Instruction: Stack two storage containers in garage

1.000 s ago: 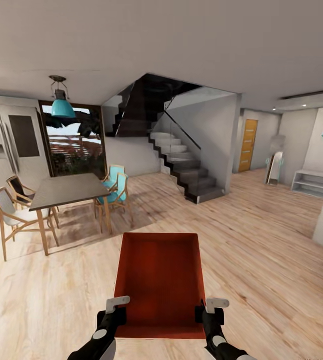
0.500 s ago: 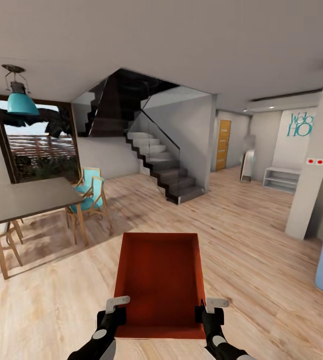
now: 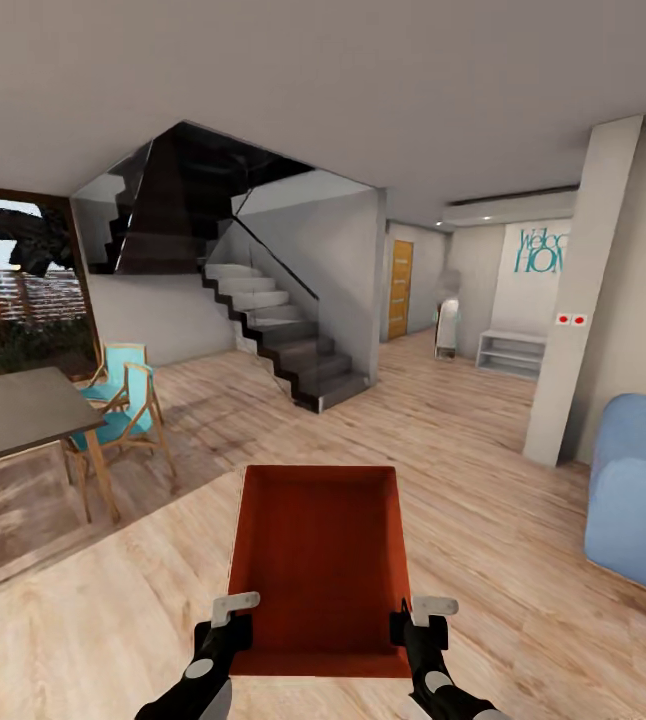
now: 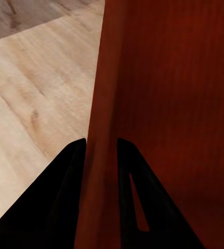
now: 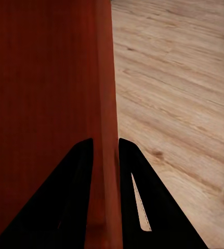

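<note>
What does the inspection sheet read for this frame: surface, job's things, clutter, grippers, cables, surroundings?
Surface: light wood-plank floor; no concrete seen.
Job's things: one orange-red storage container held level in front of the robot, off the floor.
Clutter: nothing seen.
Grippers: left gripper shut on the container's left wall; right gripper shut on its right wall, fingers astride each wall.
Cables: nothing seen.
Surroundings: staircase, dining table, teal chair, blue sofa, yellow door.
</note>
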`<state>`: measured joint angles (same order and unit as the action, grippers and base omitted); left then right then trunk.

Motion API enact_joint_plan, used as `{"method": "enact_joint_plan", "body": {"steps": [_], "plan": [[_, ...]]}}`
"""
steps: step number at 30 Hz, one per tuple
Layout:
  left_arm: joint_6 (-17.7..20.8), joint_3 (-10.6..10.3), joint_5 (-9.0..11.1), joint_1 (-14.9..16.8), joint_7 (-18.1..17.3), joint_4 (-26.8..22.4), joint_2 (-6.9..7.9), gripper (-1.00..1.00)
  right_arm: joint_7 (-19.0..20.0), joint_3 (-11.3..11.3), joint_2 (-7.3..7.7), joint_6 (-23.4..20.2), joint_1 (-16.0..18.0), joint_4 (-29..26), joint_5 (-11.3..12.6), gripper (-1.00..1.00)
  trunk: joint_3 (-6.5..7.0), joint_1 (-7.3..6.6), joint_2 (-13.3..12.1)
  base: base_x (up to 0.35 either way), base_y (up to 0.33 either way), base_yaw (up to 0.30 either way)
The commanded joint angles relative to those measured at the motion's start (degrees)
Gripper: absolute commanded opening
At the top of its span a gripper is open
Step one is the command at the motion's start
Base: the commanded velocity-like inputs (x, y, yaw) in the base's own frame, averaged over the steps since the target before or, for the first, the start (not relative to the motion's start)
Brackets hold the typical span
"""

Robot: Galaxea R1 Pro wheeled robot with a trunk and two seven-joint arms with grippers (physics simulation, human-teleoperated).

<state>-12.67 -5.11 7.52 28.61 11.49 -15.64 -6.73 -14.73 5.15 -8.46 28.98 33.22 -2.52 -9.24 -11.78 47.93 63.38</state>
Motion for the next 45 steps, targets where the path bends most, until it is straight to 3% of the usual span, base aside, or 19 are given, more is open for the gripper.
{"method": "enact_joint_plan", "body": {"steps": [1,37,45], "plan": [[3.61,-0.86,0.92,0.04,-4.37,0.14,0.05,-1.00,-2.23,-1.98,0.28,0.55,0.09,-0.13,0.01,-1.00,-0.07,0.04,0.05,0.322,0.089,-0.283],[3.61,-0.81,0.92,0.04,-4.37,0.14,0.05,-1.00,-2.23,-2.04,0.23,1.38,0.09,-0.12,-0.13,-1.00,-0.07,0.04,0.05,0.322,0.082,-0.283],[3.61,-0.80,0.92,0.04,-4.37,0.10,0.05,-1.00,-2.23,-1.98,0.26,1.72,0.09,-0.11,-0.08,-1.00,-0.07,0.04,0.05,0.322,0.074,-0.076]]}}
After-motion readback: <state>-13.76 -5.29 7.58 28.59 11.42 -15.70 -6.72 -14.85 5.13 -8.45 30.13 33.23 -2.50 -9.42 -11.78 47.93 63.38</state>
